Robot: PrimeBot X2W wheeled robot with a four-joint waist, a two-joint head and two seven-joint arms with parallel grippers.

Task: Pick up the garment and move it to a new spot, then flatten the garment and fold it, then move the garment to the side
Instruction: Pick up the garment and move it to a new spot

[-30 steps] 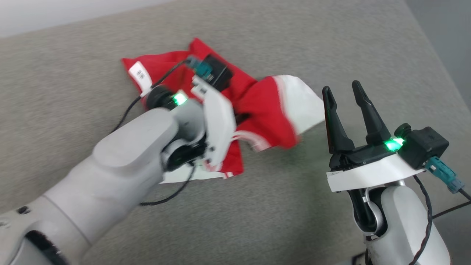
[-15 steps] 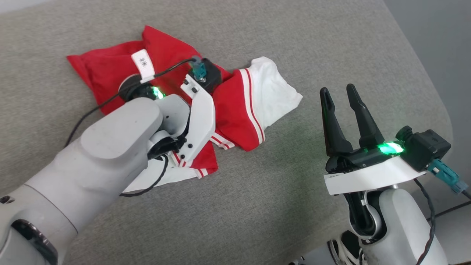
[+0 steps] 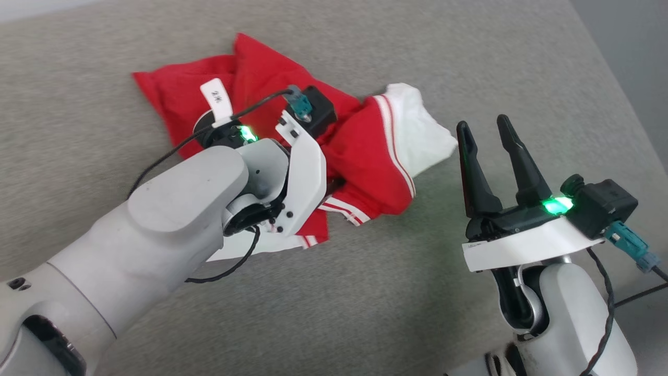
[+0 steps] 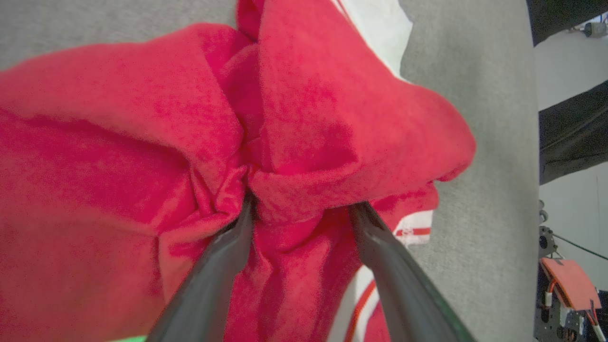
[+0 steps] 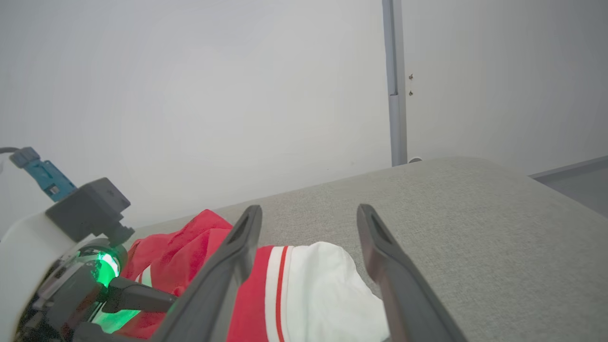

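Note:
The garment (image 3: 365,151), red shorts with white panels and striped trim, lies crumpled on the grey cushion (image 3: 469,62). My left arm reaches over it, and its wrist hides the fingers in the head view. In the left wrist view my left gripper (image 4: 301,209) is open, its fingertips pressed into the garment (image 4: 118,142) with a raised red fold between them. My right gripper (image 3: 484,125) stands open and empty just right of the white leg. In the right wrist view the gripper (image 5: 308,211) points over the garment (image 5: 304,280) without touching it.
The cushion's right edge (image 3: 621,104) runs close behind my right gripper, with floor beyond it. A pale wall (image 5: 190,95) and a grey post (image 5: 394,80) stand behind the cushion. A white label (image 3: 218,99) sticks up from my left arm's cable.
The head view has shifted between frames. The garment, blurred and stretched a second ago, now lies still and bunched. My right gripper keeps its open pose.

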